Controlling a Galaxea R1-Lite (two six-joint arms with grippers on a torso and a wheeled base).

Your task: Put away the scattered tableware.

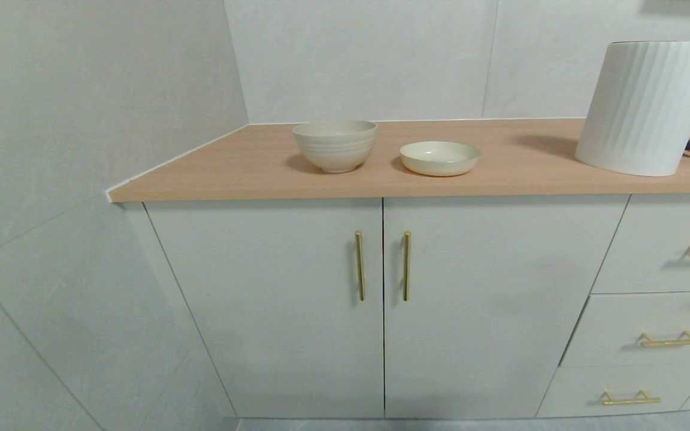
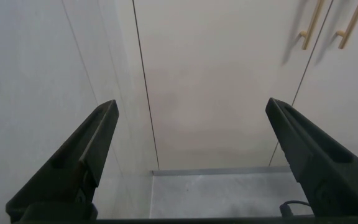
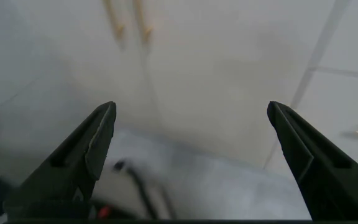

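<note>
Here, a deep ribbed bowl (image 1: 335, 145) and a shallow dish (image 1: 439, 158) stand side by side, not touching, on the wooden tabletop (image 1: 231, 173) above the closed cabinet doors (image 1: 273, 299). A tall white ribbed container (image 1: 644, 108) stands well to their right. The left gripper (image 2: 191, 109) and right gripper (image 3: 189, 107) face the cabinet fronts, fingers spread wide, holding nothing.
</note>
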